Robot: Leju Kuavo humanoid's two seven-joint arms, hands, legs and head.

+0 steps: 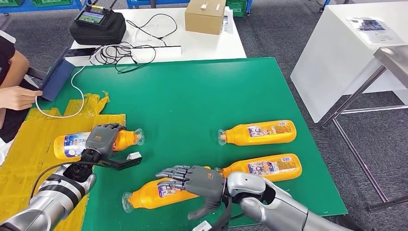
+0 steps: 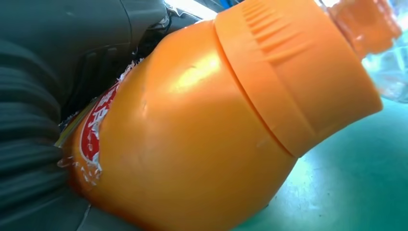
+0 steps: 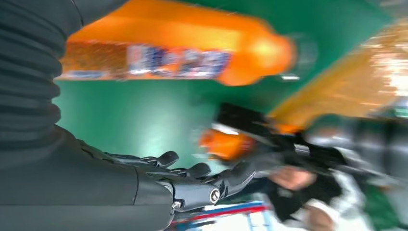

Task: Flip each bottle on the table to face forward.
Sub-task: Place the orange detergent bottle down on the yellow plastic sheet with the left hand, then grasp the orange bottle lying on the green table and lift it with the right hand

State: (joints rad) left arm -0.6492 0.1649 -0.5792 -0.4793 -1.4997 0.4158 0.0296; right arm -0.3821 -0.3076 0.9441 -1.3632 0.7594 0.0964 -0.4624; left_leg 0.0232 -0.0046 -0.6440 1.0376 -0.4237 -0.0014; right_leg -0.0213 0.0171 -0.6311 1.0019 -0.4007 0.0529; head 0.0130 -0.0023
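Several orange bottles lie on their sides on the green mat (image 1: 192,96). My left hand (image 1: 102,139) grips the leftmost bottle (image 1: 70,145) around its middle; the left wrist view shows this bottle (image 2: 202,125) close up against the palm, its clear cap pointing away. My right hand (image 1: 192,180) hovers with fingers spread over the front bottle (image 1: 154,195), whose cap points left. In the right wrist view the fingers (image 3: 192,171) are apart from that bottle (image 3: 183,53). Two more bottles (image 1: 260,133) (image 1: 267,167) lie to the right, labels up, caps pointing left.
A person's hand (image 1: 19,97) rests at the mat's left edge near a blue panel (image 1: 57,77). Yellow tape (image 1: 29,163) covers the front left. Behind the mat stand a black case (image 1: 97,25), cables (image 1: 120,53) and a cardboard box (image 1: 205,16). A white table (image 1: 346,53) stands right.
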